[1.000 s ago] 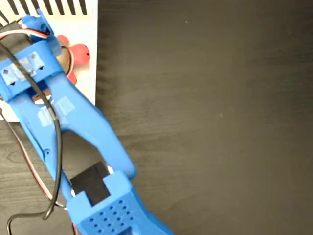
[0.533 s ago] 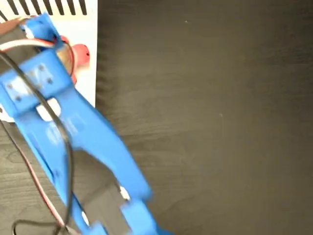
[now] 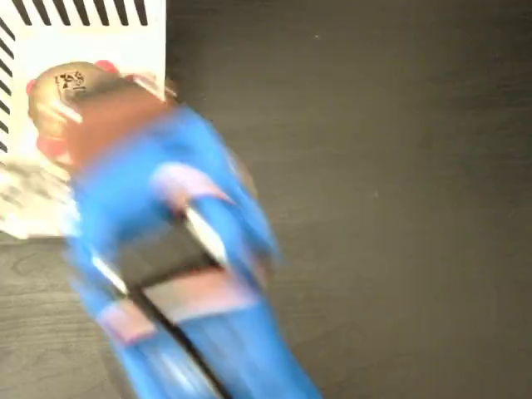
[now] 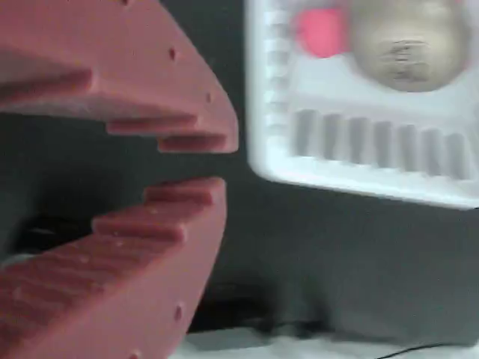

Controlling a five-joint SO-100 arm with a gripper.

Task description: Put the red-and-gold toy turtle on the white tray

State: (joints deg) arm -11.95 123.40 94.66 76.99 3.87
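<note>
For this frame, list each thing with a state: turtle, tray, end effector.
red-and-gold toy turtle: resting upright on the tray, shell up, free of the end effector.
white tray: flat on the dark table, holding the turtle.
end effector: empty, jaws slightly apart, off the tray over the table.

In the fixed view my arm [image 3: 166, 249] lay blurred across the lower left, blocking that side and covering part of the white tray [image 3: 100, 41]. The dark table [image 3: 391, 208] to its right stood open. On the tray, only the turtle [image 3: 71, 96] took up room.
</note>
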